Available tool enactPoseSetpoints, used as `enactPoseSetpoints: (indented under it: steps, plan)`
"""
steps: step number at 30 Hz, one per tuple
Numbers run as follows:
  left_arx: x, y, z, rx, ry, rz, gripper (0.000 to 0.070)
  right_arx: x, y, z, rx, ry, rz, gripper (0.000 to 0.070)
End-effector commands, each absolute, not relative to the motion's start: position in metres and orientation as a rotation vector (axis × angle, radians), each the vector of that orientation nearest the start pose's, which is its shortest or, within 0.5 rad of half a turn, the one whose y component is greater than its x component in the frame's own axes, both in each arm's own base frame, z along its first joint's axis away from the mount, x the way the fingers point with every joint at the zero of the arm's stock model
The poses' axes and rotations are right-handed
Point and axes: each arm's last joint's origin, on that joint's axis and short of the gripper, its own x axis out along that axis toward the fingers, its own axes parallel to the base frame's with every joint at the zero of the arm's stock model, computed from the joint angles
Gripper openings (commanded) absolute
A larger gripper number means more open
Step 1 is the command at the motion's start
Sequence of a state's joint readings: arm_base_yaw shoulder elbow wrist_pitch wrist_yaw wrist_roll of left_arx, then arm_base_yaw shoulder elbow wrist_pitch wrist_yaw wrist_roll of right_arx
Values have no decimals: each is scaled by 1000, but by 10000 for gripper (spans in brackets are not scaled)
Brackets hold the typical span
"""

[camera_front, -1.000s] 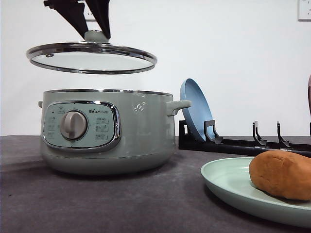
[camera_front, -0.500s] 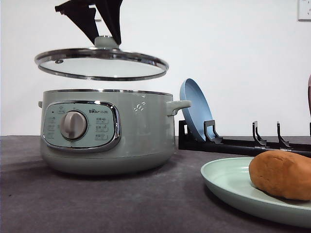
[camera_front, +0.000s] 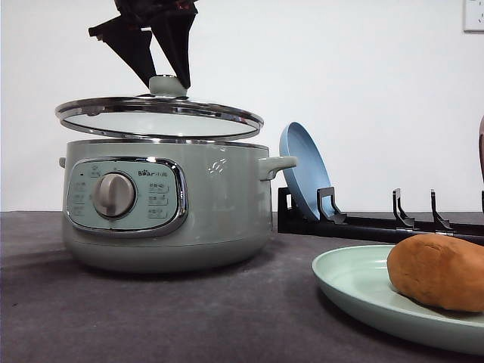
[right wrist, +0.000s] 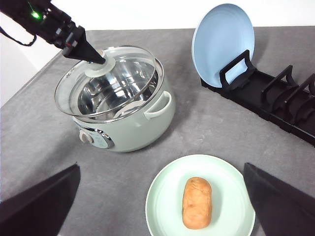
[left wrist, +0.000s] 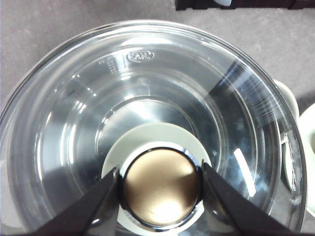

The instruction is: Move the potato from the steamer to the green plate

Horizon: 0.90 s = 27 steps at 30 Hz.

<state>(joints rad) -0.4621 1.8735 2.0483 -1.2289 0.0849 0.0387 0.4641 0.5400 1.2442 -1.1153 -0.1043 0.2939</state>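
Nearest the camera, at the right of the grey table [camera_front: 189,318], the green plate [camera_front: 355,291] lay flat with the potato [camera_front: 439,271] resting on it, lengthwise toward the near edge as the right wrist view showed. The right gripper [right wrist: 162,206] hung above the plate and potato, its fingers [right wrist: 42,204] spread wide and holding nothing.

Further back and to the left stood the steamer [camera_front: 204,204], dial [camera_front: 114,195] and control panel facing the camera, a side handle [camera_front: 278,165] projecting to the right. The glass lid [camera_front: 159,119] was held just above the pot's rim, slightly tilted and not seated. The left gripper [camera_front: 165,82] had its fingers [left wrist: 93,206] closed on the lid's knob [left wrist: 161,187], one on each side. Through the glass the pot's steel interior was visible.

Farthest, right of the steamer, a black dish rack [camera_front: 378,223] held a blue plate [camera_front: 306,178] leaning upright in its left slot.
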Motion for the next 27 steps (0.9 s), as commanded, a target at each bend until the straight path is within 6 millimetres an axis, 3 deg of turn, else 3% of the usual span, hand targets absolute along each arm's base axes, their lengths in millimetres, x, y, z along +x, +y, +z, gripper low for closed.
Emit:
enactPoseSetpoints:
  steps: [1, 16, 27]
  plan:
    - [341, -177, 378, 223, 985, -535, 0, 24, 16, 411, 221, 462, 503, 689]
    - [355, -184, 358, 232, 1034, -531, 0, 24, 16, 411, 218, 461, 503, 689]
    - [357, -185, 354, 262, 1034, -547, 0, 24, 16, 411, 218, 461, 504, 689]
